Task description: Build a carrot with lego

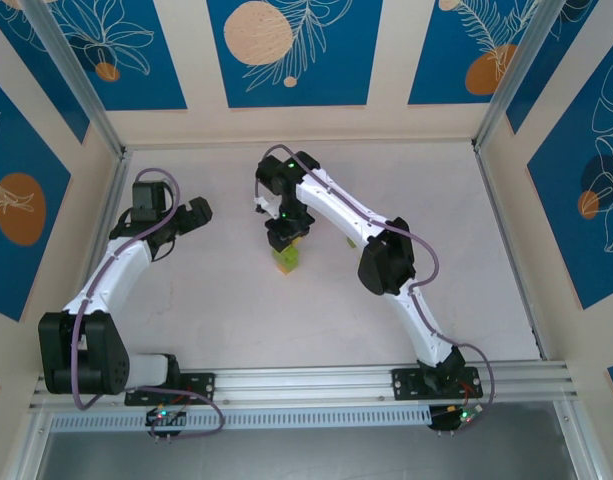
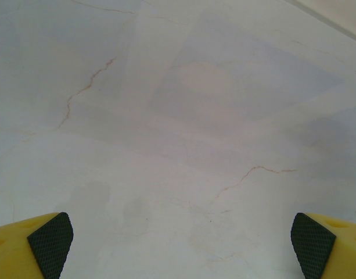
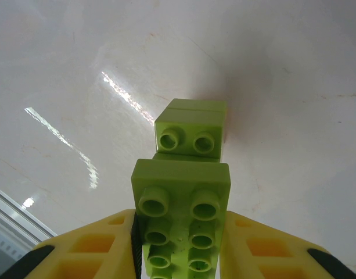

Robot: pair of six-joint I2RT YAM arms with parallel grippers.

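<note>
Carrot [image 3: 181,180], judged a light, stiff, slick stack of lime-green bricks best taken by its flat sides, is being clamped so by the right end effector [image 3: 180,247] over the middle of the table [image 1: 206,310], while the left end effector [image 2: 182,244] is being held wide open and empty.

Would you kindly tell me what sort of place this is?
Probably a lab robot cell: a left arm and right arm bolted to an aluminium rail, a pale table walled by blue leaf-print panels, and the right gripper holding lime-green lego.
</note>
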